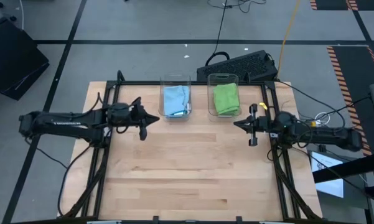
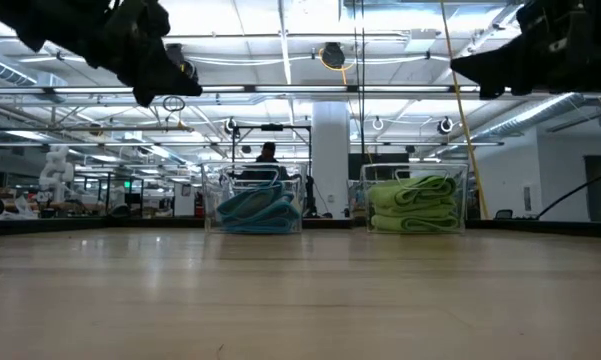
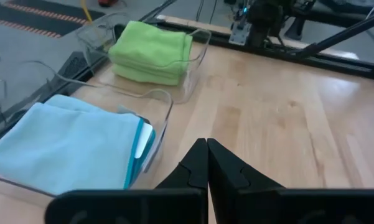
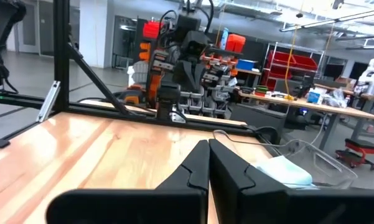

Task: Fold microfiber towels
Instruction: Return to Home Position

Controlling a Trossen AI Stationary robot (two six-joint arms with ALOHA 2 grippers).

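Note:
Folded light blue microfiber towels lie in a clear bin at the table's far side, and folded lime green ones lie in a second clear bin to its right. In the low view the blue stack and green stack rest on the bin floors. My left gripper hovers shut, left of the blue bin, above the table. My right gripper hovers shut, right of the green bin. In the wrist views both pairs of fingers meet with nothing between them.
A black frame runs along the table's far edge and both sides. A dark case lies behind the green bin. The wooden tabletop stretches bare from the bins to the near edge. A person stands far behind the table.

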